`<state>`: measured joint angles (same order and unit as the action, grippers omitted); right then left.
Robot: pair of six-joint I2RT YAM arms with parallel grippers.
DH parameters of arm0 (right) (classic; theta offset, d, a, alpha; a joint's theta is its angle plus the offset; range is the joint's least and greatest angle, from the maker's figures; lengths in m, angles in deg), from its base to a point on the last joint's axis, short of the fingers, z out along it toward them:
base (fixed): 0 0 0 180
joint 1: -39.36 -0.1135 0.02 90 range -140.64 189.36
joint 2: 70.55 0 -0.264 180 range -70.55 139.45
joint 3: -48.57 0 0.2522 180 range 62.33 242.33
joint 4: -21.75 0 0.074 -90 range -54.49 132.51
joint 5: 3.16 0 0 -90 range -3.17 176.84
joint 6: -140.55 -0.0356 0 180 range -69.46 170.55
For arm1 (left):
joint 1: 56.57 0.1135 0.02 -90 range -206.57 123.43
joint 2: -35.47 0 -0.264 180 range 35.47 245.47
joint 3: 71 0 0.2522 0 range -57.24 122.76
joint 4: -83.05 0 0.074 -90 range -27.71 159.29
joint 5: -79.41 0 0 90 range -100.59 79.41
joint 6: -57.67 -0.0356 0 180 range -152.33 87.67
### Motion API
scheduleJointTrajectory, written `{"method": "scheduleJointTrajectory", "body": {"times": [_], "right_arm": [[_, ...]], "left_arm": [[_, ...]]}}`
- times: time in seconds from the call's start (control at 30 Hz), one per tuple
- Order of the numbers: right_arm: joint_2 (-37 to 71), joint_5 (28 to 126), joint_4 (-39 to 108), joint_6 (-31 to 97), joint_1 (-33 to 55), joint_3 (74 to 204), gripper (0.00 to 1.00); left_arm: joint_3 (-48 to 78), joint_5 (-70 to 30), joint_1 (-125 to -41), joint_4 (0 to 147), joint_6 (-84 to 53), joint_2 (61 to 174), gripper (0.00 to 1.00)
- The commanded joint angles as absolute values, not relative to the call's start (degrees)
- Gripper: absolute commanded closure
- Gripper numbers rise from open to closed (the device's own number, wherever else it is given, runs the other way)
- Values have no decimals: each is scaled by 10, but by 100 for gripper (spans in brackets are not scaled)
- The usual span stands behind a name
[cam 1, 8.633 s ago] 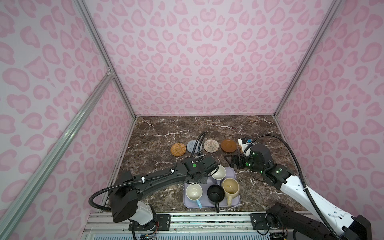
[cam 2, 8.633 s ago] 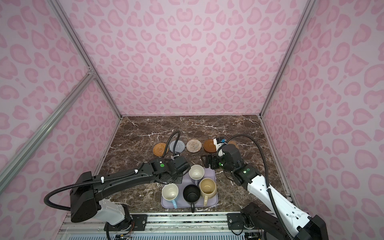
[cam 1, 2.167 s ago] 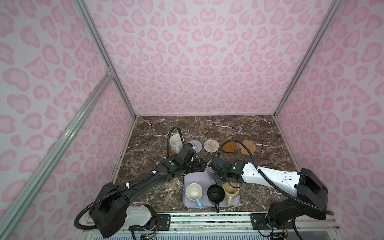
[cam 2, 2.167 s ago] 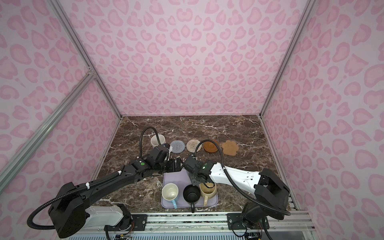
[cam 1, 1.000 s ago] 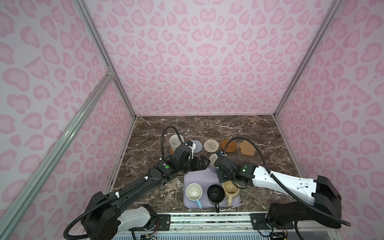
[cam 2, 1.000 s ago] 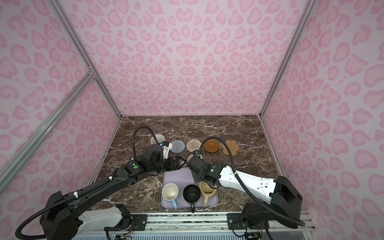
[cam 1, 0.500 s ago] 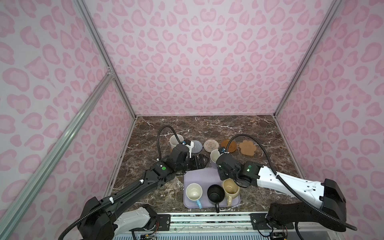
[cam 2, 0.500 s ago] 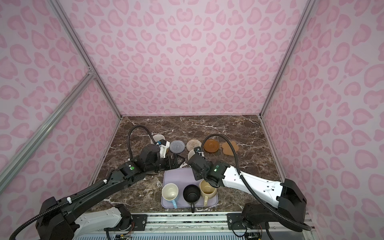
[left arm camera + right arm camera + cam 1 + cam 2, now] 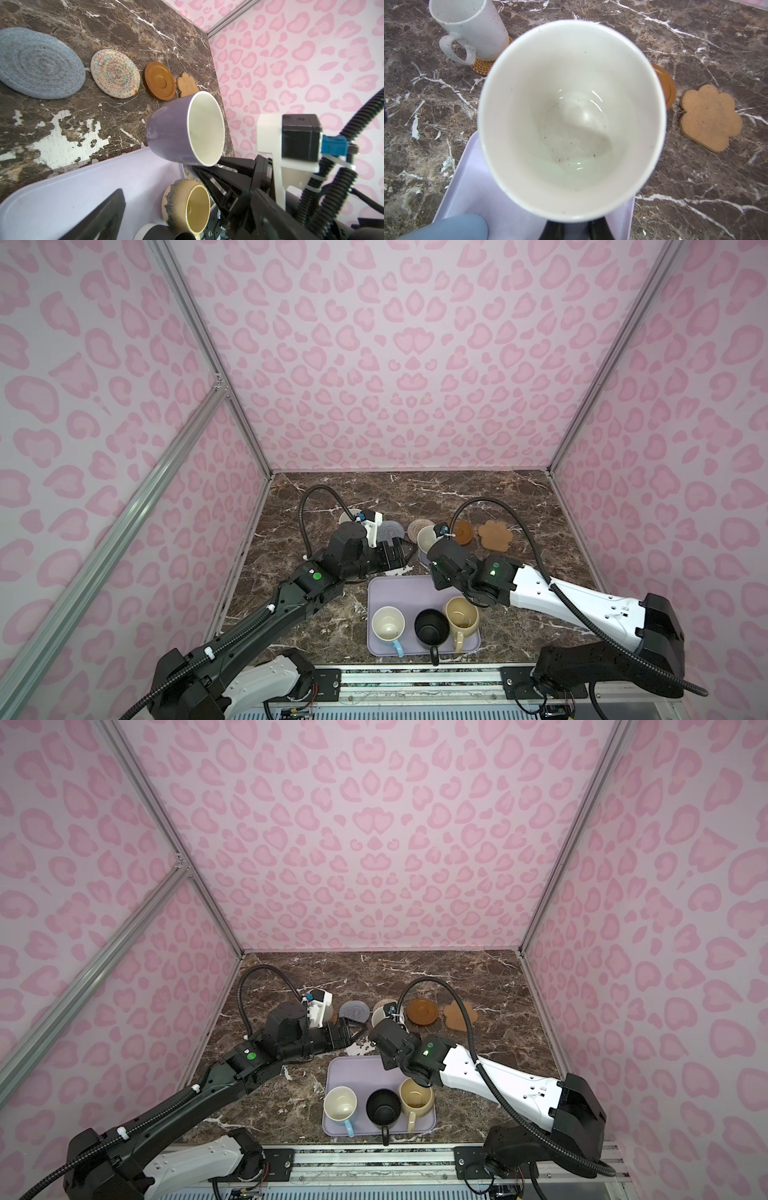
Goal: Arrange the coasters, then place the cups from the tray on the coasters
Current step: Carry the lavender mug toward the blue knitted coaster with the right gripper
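The right pincer [image 9: 197, 168] is clamped on the lavender mug [image 9: 427, 538], gripping at its underside next to the rim; the exact contact is hidden. The mug hangs tilted, mouth toward the right wrist camera, just past the far edge of the tray [image 9: 399, 589], a little right of centre in both top views. There it overlaps the near side of the cream mat [image 9: 415, 526].

The left pincer [image 9: 395, 558] stands wide and holds nothing. It sits at frame centre, beside the tray's far left corner and just short of the grey mat [image 9: 390, 531].

Across the middle of the dark marble desk [image 9: 478, 497], the mats run left to right. The orange mat [image 9: 481, 66] is under the white mug [image 9: 473, 27], mostly hidden behind the left wrist in the top views. Then come the grey mat, the cream mat, the brown dish [image 9: 462, 531] and the paw mat [image 9: 494, 534]; those last two are bare.

Along the near edge of the tray, low in the frame, stand the blue mug [image 9: 387, 624], black mug [image 9: 431, 628] and beige mug [image 9: 461, 614], upright and close together, with handles toward the viewer.
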<state>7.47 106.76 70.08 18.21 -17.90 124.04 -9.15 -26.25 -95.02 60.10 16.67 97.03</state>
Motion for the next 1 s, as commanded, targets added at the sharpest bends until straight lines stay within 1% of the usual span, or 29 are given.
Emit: {"method": "scheduleJointTrajectory", "body": {"times": [0.0,0.17,0.37,0.53,0.67,0.9,0.97], "right_arm": [[86,1105,669,175,-179,1254,100],[119,1110,658,172,-172,1288,100],[172,1102,649,173,-159,1338,100],[221,1087,649,161,-141,1379,100],[262,1064,657,163,-132,1417,100],[329,1046,656,164,-124,1470,100],[351,1048,662,159,-121,1500,100]], "left_arm": [[-82,-265,-931,615,167,960,3],[-69,-271,-899,598,155,956,3],[-64,-311,-859,608,155,963,3],[-53,-288,-840,581,138,969,3],[-63,-306,-814,600,145,974,3],[-57,-308,-784,599,148,1002,3],[-61,-295,-778,603,150,1007,3]]}}
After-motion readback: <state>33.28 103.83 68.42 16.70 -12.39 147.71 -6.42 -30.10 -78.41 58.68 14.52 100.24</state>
